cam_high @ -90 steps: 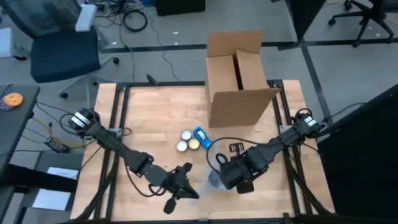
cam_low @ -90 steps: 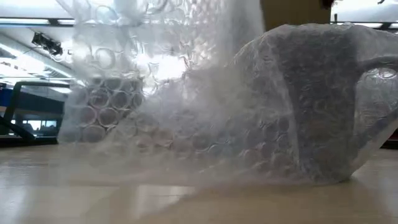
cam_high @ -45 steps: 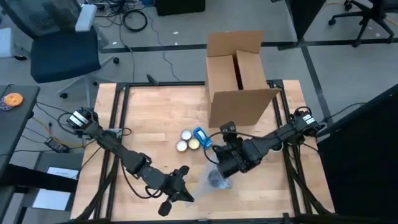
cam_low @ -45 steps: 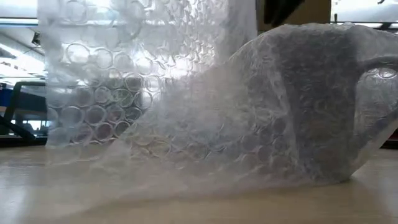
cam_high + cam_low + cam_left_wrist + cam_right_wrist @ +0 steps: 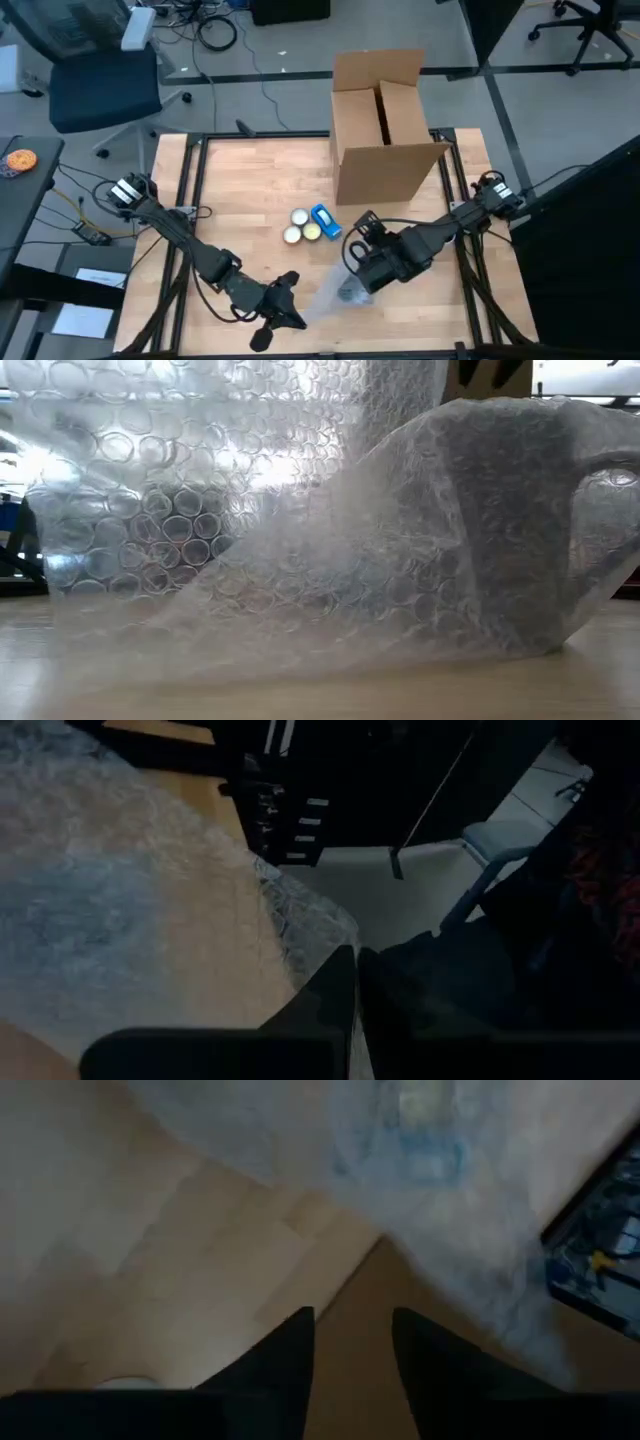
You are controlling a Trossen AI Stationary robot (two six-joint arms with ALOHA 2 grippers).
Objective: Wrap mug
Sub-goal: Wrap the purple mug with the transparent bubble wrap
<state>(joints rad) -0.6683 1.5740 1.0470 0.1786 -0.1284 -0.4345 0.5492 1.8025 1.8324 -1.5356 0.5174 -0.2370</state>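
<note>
The mug stands near the table's front edge, a dark shape under a clear bubble wrap sheet. In the low view the covered mug fills the right side, and the sheet rises high beside it. My left gripper is shut on the sheet's edge, left of the mug. My right gripper hangs just beyond the mug on its far side, open, with the cardboard box showing between its fingers. My left gripper pinches a corner of the bubble wrap's edge between its two shut fingers. It comes in from the table's near-left side. That end of the sheet is held up off the table, while the rest lies draped over the mug.
An open cardboard box stands at the far middle of the table. Three small round tins and a blue item lie left of my right gripper. Black rails run along the table's sides.
My right gripper has left its place over the mug and gone toward the far-left. My left gripper has drawn back toward the near-left corner with the sheet's edge. The raised part of the bubble wrap has spread out wider beside the mug.
</note>
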